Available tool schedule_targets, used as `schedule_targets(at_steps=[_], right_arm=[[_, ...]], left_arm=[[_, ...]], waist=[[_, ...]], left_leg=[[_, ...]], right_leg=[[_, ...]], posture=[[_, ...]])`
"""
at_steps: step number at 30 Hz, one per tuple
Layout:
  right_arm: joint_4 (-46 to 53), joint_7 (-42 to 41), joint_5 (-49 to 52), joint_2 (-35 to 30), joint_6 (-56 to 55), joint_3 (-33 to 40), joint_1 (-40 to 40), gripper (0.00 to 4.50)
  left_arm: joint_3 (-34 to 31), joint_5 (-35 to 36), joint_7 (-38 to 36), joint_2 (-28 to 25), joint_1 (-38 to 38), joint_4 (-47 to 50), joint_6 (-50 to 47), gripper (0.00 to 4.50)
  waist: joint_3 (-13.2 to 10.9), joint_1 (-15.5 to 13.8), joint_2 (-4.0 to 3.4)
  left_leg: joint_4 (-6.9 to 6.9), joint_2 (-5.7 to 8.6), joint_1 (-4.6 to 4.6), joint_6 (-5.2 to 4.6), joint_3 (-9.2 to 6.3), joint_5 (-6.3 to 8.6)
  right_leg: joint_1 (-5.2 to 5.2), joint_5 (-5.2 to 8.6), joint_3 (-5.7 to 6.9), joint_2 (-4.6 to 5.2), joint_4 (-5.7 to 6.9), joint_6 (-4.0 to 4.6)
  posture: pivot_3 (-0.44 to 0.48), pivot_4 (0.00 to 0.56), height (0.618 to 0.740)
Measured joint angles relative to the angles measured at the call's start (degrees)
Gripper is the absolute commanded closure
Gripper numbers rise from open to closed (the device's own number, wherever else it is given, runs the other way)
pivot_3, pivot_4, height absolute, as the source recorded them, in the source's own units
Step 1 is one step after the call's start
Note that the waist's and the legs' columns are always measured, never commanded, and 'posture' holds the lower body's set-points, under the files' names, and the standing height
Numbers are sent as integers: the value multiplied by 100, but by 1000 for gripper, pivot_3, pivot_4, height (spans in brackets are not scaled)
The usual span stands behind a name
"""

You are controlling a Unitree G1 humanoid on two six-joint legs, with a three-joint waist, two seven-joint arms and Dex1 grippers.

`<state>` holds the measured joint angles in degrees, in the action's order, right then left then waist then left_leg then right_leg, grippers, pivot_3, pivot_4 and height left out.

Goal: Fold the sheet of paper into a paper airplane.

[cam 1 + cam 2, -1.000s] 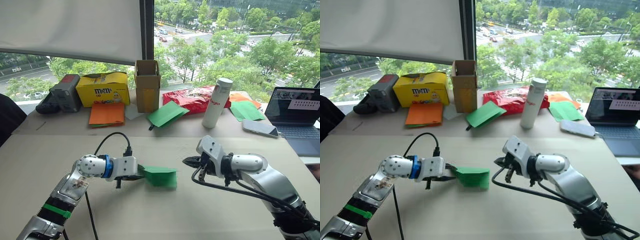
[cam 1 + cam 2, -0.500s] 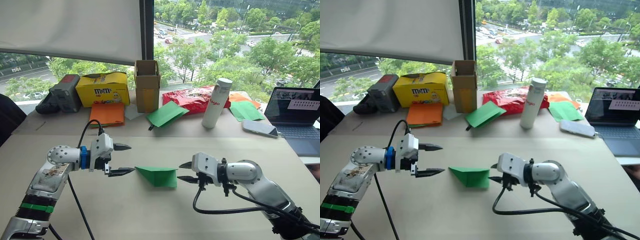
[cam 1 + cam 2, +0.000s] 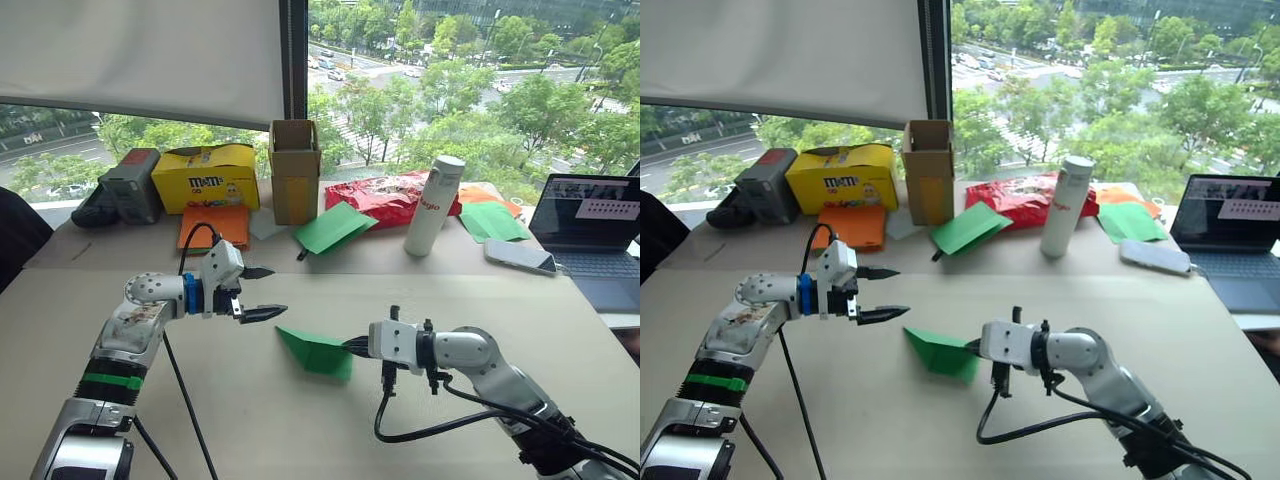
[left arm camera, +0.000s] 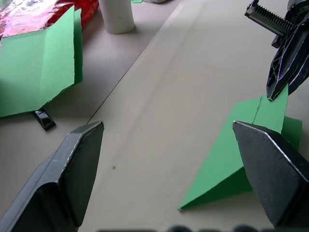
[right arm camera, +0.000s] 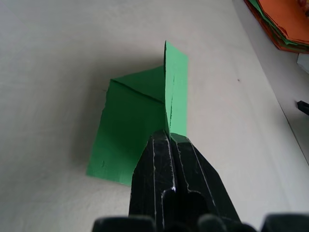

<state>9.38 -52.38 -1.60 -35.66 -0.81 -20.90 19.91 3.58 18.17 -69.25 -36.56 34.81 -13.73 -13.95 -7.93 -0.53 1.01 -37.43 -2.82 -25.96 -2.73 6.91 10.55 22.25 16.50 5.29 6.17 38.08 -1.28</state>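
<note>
So the right gripper (image 3: 352, 346) is pinched shut on the near edge of the paper airplane (image 3: 318, 351), lifting one flap upright off the table (image 3: 300, 430). Off to one side of its tips the rest of the green wedge lies tilted, point aimed toward the left gripper (image 3: 268, 293). That one hangs just beyond the point, jaws wide apart, holding nothing, not touching the paper. Progress-wise I'd say most folds are in: it's already a layered pointed shape. What's left looks like the wing folds and pressing creases.
</note>
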Motion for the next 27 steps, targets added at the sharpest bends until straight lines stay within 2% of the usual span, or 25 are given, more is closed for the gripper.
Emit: schedule_targets(at_steps=[5,11,14,24,25,27], right_arm=[[-96,-162,-171,13,-883,-141,-13,4487],[-93,-395,-182,-7,-1323,-245,-111,4487],[-93,-432,-221,-8,-1360,-280,-190,4500],[-80,-429,-382,-3,-1358,-296,-314,4500],[-80,-430,-383,-3,-1359,-296,-322,4500],[-80,-434,-383,-5,-1359,-296,-341,4500]], left_arm=[[42,105,-548,34,403,-380,-121,0],[391,9,-1172,25,333,-426,18,0],[627,-134,-1328,49,107,-428,287,817],[988,-650,-1529,332,-257,-947,1539,4287],[999,-677,-1562,331,-290,-964,1582,4478],[1024,-694,-1629,331,-372,-974,1670,4478]], waist=[[0,5,0],[0,1,0],[0,2,0],[0,-4,0],[0,-3,0],[0,-6,0]], left_leg=[[-1,0,0,2,1,-1],[-11,-1,0,2,1,-1],[-11,-3,0,2,0,-1],[-15,-4,0,-1,-1,0],[-15,-4,0,-1,-1,1],[-16,-5,0,-1,-1,1]], right_leg=[[0,0,-2,-1,0,0],[-4,0,-2,-1,0,0],[-3,0,-3,-2,1,0],[-4,0,-2,-3,2,1],[-4,0,-2,-3,2,1],[-4,0,-3,-3,2,1]], posture=[[0,150,740],[0,150,740],[0,150,740],[0,150,740],[0,150,740],[0,150,740]])
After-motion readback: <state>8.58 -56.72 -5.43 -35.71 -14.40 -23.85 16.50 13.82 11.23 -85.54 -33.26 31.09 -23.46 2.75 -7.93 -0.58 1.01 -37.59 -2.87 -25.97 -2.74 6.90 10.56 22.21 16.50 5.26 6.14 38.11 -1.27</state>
